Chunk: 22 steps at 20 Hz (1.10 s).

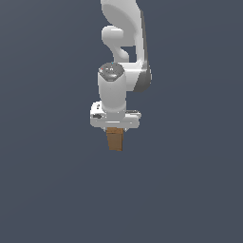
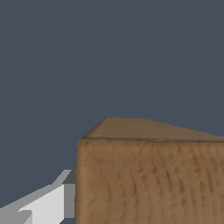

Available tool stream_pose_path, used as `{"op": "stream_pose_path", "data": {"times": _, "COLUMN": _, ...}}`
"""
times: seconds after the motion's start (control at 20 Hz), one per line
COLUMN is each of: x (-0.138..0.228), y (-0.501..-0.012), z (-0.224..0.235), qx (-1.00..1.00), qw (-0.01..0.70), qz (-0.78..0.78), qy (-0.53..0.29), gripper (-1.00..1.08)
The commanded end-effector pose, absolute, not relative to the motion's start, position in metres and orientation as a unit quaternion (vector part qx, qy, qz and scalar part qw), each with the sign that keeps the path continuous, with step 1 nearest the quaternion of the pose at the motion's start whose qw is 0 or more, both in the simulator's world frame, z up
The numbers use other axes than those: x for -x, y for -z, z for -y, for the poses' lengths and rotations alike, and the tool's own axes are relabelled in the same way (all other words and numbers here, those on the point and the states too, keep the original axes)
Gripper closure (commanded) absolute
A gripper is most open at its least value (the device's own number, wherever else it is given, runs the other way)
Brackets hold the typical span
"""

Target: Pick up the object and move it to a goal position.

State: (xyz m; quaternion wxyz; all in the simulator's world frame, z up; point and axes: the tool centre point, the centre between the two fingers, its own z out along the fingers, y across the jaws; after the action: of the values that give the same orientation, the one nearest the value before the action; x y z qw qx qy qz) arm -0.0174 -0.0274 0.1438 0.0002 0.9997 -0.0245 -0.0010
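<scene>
The white arm (image 1: 122, 42) reaches down through the middle of the exterior view, and its claw (image 1: 115, 129) points straight down. The brown wooden block (image 1: 115, 139) hangs directly under the claw's white body, its top tucked up into it, upright and narrower than the claw. The claw is closed on the block. In the wrist view the block's grained face (image 2: 148, 179) fills the foreground, with one pale finger (image 2: 52, 201) touching its side.
</scene>
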Motion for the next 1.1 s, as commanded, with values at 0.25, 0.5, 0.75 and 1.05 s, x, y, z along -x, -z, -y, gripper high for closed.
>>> {"op": "stream_pose_path", "data": {"times": 0.25, "x": 0.013, "y": -0.16, "z": -0.001, "qx": -1.0, "qw": 0.0, "qz": 0.024, "qy": 0.0, "gripper": 1.08}}
{"op": "stream_pose_path", "data": {"times": 0.5, "x": 0.006, "y": -0.182, "z": -0.043, "qx": -1.0, "qw": 0.0, "qz": 0.024, "qy": 0.0, "gripper": 1.08}}
{"op": "stream_pose_path", "data": {"times": 0.75, "x": -0.003, "y": -0.209, "z": -0.094, "qx": -1.0, "qw": 0.0, "qz": 0.024, "qy": 0.0, "gripper": 1.08}}
{"op": "stream_pose_path", "data": {"times": 1.05, "x": -0.015, "y": -0.241, "z": -0.151, "qx": -1.0, "qw": 0.0, "qz": 0.024, "qy": 0.0, "gripper": 1.08}}
